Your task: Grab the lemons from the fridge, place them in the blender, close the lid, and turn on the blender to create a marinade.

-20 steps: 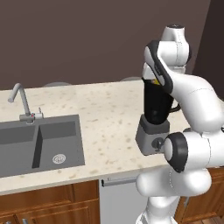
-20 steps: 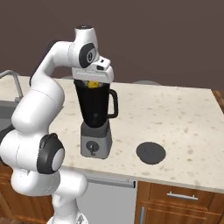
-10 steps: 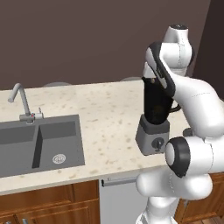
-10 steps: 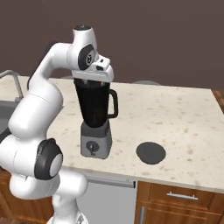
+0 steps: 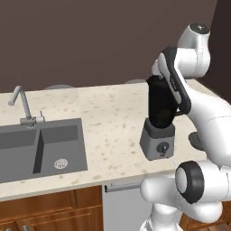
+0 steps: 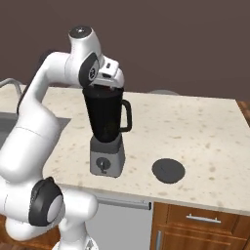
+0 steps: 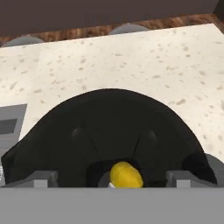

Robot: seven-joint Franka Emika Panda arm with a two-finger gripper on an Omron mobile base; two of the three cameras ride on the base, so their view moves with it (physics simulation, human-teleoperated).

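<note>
A yellow lemon (image 7: 126, 174) lies deep down in the dark jar of the blender (image 6: 107, 131), near the bottom. In the hand view you look straight down into the jar and see the lemon low in the middle, with black walls all around it. Nothing is touching it.

The pincer (image 7: 111, 177) hangs right over the mouth of the jar. Its two small grey tips stand far apart, one at each side of the lemon, so it is released and grasps nothing. In the right base view the white hand sits just above the rim of the jar.

The blender stands upright on the speckled desk (image 6: 195, 132). Its black jar has a handle on the side and rests on a grey square base with a round dial on the front. The jar has no cover on it.

The lid (image 6: 168, 170), a flat dark round disc, lies flat on the desk near the blender, on the handle side, not touching it.

Far from the blender, at the other end of the desk, there is a grey sink (image 5: 40, 146) with two bowls and a bent tap (image 5: 23, 106) behind it. Brown wooden drawers (image 6: 200, 222) sit under the desk.
</note>
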